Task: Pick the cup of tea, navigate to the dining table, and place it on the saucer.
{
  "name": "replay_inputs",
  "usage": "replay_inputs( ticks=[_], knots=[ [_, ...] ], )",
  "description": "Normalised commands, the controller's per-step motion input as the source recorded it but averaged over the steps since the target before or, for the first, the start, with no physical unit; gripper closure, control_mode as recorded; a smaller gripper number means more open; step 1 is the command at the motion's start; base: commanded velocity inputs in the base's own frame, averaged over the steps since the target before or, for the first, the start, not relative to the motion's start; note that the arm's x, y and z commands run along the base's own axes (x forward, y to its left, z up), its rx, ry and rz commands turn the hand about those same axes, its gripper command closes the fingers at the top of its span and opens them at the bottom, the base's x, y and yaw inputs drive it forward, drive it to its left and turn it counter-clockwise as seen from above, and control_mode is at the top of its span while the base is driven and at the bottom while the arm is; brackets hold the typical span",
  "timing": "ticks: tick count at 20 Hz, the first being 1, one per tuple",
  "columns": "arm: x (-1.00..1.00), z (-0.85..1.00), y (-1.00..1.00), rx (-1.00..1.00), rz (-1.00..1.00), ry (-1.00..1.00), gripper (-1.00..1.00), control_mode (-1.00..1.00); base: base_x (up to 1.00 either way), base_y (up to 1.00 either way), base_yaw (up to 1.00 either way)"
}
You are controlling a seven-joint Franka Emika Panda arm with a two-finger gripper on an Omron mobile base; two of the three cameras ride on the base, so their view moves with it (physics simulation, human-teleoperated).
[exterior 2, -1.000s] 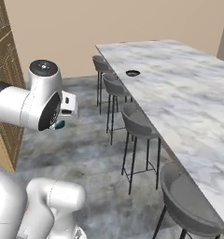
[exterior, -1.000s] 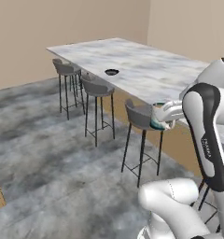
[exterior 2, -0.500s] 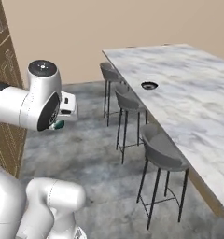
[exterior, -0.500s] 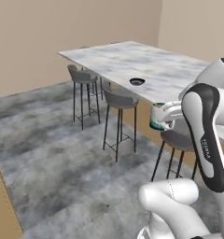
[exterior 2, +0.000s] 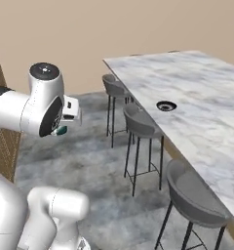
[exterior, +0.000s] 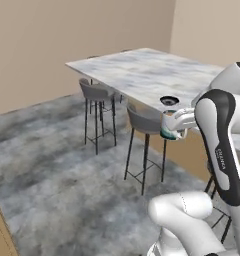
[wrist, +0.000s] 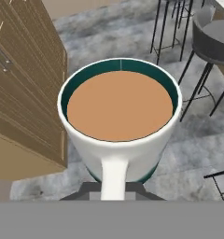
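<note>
Carrying a full cup across a rendered kitchen, the robot is in the travelling step, with the dining table (exterior: 142, 70) stretching from the upper middle to the right of the left base view as a long pale marble top. Grey round stools (exterior: 144, 122) line its near edge over a mottled grey floor (exterior: 52, 165). On the marble, right of centre in the right base view, sits the saucer (exterior 2: 166, 105), a small dark dish that stands bare. The white arm holds the cup of tea (exterior: 170, 126) at centre right of the left base view, well short of the saucer and beside the table edge. In the hand view the cup fills the centre, upright, brown tea near the rim, handle toward the lower edge. The gripper (wrist: 114, 190) is clamped on the cup from the side. Doing this well likely means keeping the cup level and driving smoothly, since the tea could slop, then stopping close enough that the arm reaches the saucer without stretching over a stool.
</note>
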Motion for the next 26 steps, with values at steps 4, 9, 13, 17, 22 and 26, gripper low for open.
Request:
replay_inputs(
  ticks=[4,9,13,17,22,26],
  knots=[
    [0.00,0.00,0.00,0.00,0.00,0.00,1.00,1.00,1.00,0.51,-0.22],
    [0.00,0.00,0.00,0.00,0.00,0.00,1.00,1.00,1.00,0.52,-0.32],
    [0.00,0.00,0.00,0.00,0.00,0.00,1.00,1.00,1.00,0.66,-0.62],
    [0.00,0.00,0.00,0.00,0.00,0.00,1.00,1.00,1.00,0.69,-0.65],
    [0.00,0.00,0.00,0.00,0.00,0.00,1.00,1.00,1.00,0.62,-0.59],
    [0.00,0.00,0.00,0.00,0.00,0.00,1.00,1.00,0.91,0.25,-0.65]
  ],
)
